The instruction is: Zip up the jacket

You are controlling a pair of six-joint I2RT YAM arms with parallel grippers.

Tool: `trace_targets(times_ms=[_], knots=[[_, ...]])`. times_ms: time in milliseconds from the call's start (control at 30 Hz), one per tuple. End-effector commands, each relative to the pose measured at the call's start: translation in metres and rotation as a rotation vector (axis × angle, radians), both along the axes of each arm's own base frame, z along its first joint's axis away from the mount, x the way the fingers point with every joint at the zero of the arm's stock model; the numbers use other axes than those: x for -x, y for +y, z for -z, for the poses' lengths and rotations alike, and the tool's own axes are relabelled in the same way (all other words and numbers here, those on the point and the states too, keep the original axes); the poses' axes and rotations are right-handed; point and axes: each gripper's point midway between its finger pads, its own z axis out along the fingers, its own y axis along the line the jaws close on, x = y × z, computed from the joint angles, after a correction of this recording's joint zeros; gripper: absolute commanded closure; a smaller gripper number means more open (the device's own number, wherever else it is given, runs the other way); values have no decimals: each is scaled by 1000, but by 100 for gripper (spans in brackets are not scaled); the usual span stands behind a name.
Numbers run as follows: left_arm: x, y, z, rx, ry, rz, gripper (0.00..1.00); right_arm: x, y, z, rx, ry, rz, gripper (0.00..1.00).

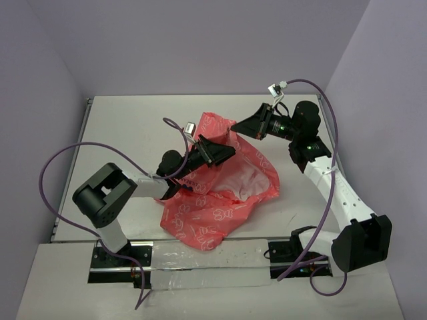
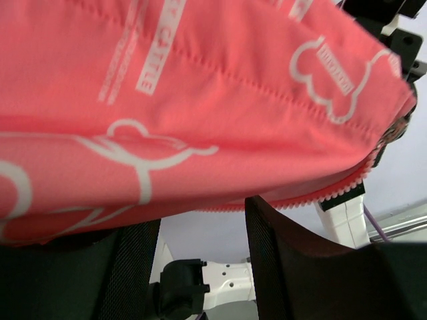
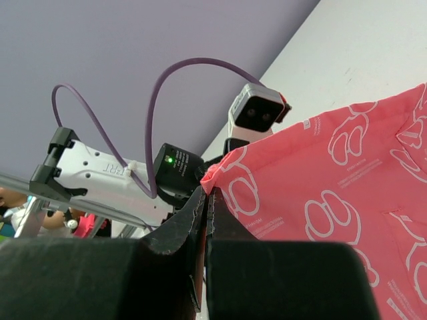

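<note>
Top view: the jacket (image 1: 220, 200) sits mid-bench (image 1: 133, 127), coral-pink with white outline print. Lower part lies rumpled on the surface near the arm bases. Upper part is drawn up off the bench between the two pincers. White lining (image 1: 247, 179) shows in the opening on the right side of the heap.

Right pincer (image 1: 235, 127): reaches in from the right and meets the raised top edge of the jacket. In the right wrist view its fingers (image 3: 223, 227) are pressed together, clamped on a corner of the pink fabric (image 3: 333, 213). The cloth hangs away from the pinch to the right. Behind it are the left arm's wrist camera (image 3: 257, 113), a looping purple cable (image 3: 160, 100) and a small green light (image 3: 169, 160).

Left pincer (image 1: 220, 150): comes in from the left, just beside the right one, low against the lifted fabric. In the left wrist view its two dark fingers (image 2: 287, 260) stand apart, with bare background showing in the gap between them. The jacket (image 2: 200, 100) fills the upper frame, stretched across above the fingertips. A row of zipper teeth (image 2: 333, 193) runs along its lower right edge, just above the right-hand finger. Whether cloth touches either finger cannot be told.
</note>
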Motion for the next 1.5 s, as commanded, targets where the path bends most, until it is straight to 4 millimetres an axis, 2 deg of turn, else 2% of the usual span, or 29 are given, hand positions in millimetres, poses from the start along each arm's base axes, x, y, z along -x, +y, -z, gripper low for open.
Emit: trace_targets(times_ms=[0,133,267,533,767,867,1033,1100,1233,1467], knots=[[32,49,-134,404,-420,-66,43,14,-2,-42,-26,-143,-16,100],[36,55,-147,404,-466,-81,47,14,-2,-44,-34,-139,-19,100],[40,59,-151,400,-505,-87,53,14,-1,-44,-36,-138,-23,100],[53,62,-167,391,-588,-78,55,14,0,-42,-44,-128,-30,100],[56,63,-170,424,-611,-65,54,14,-1,-44,-40,-128,-24,100],[55,61,-171,417,-625,-64,46,14,-1,-43,-39,-125,-24,100],[52,62,-170,405,-634,-82,40,15,-1,-43,-40,-128,-26,100],[51,63,-170,407,-637,-88,42,16,-1,-43,-39,-130,-26,100],[52,65,-174,412,-651,-87,51,16,-1,-40,-39,-121,-29,100],[60,71,-182,456,-657,-74,54,16,0,-40,-40,-121,-32,100]])
